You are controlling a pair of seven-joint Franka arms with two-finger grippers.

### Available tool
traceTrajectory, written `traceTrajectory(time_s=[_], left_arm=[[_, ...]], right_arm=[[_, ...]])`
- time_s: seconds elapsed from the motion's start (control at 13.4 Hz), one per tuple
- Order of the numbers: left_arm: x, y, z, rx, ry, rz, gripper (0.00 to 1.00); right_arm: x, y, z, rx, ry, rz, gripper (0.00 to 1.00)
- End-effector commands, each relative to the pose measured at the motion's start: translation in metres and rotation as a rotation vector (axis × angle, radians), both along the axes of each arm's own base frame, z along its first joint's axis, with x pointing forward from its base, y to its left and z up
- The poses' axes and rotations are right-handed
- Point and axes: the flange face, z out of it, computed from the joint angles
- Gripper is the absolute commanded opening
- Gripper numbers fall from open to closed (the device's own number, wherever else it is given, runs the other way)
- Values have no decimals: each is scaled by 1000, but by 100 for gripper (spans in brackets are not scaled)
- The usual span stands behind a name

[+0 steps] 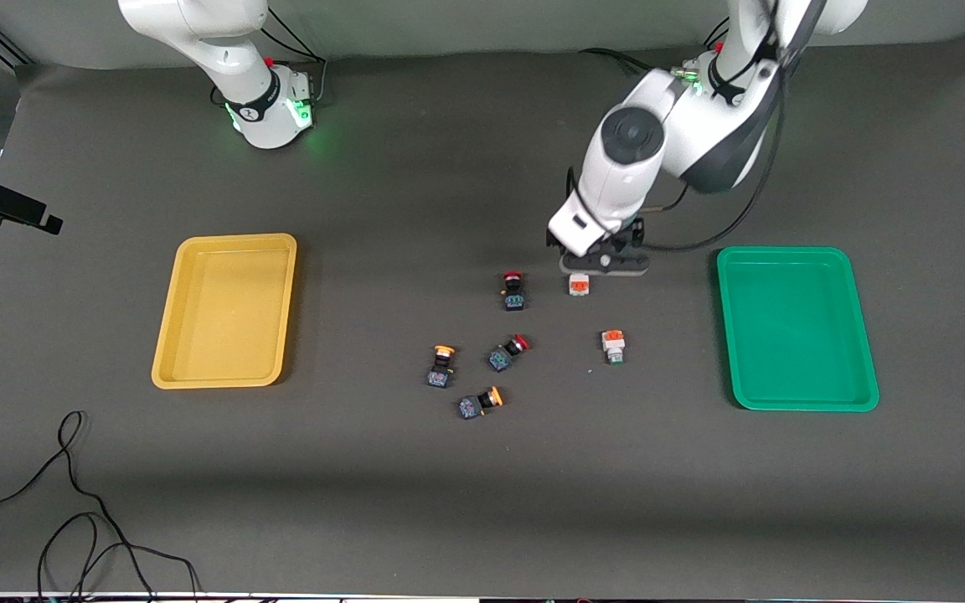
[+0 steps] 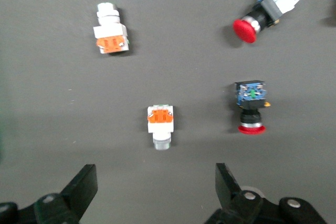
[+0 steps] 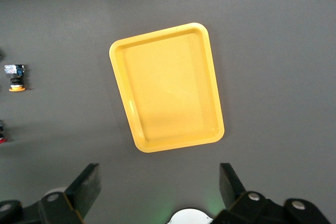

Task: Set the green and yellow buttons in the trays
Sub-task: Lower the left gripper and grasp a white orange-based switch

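Note:
Two white-bodied green buttons lie mid-table: one (image 1: 579,286) just under my left gripper (image 1: 602,266), the other (image 1: 613,345) nearer the camera. Two black-bodied yellow buttons (image 1: 441,367) (image 1: 479,403) lie toward the yellow tray (image 1: 227,243). The green tray (image 1: 797,255) is at the left arm's end and holds nothing. In the left wrist view my left gripper (image 2: 156,192) is open and holds nothing, with a white button (image 2: 160,124) just ahead of its fingers and the other (image 2: 110,32) farther off. My right gripper (image 3: 157,192) is open and high above the table, at the left edge of the front view, and sees the yellow tray (image 3: 123,51) with nothing in it.
Two black red-capped switches (image 1: 513,291) (image 1: 508,353) lie among the buttons; both show in the left wrist view (image 2: 251,109) (image 2: 265,10). A yellow-capped button (image 3: 14,77) shows in the right wrist view. A black cable (image 1: 72,511) loops by the table's near corner.

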Motion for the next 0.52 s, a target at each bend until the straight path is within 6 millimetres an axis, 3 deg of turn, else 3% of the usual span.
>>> traceTrajectory(time_s=[0.0,0.22,0.45], left_arm=[[-5,0,-59,9,-13,13,100],[-10,4,-104,9,-20,17,100],[-7,9,-136,12,-21,27,100]], right_arm=[[0,2,2,-17,7,14,100],[0,2,2,-17,8,21,100],[0,2,2,-17,8,21,100]])
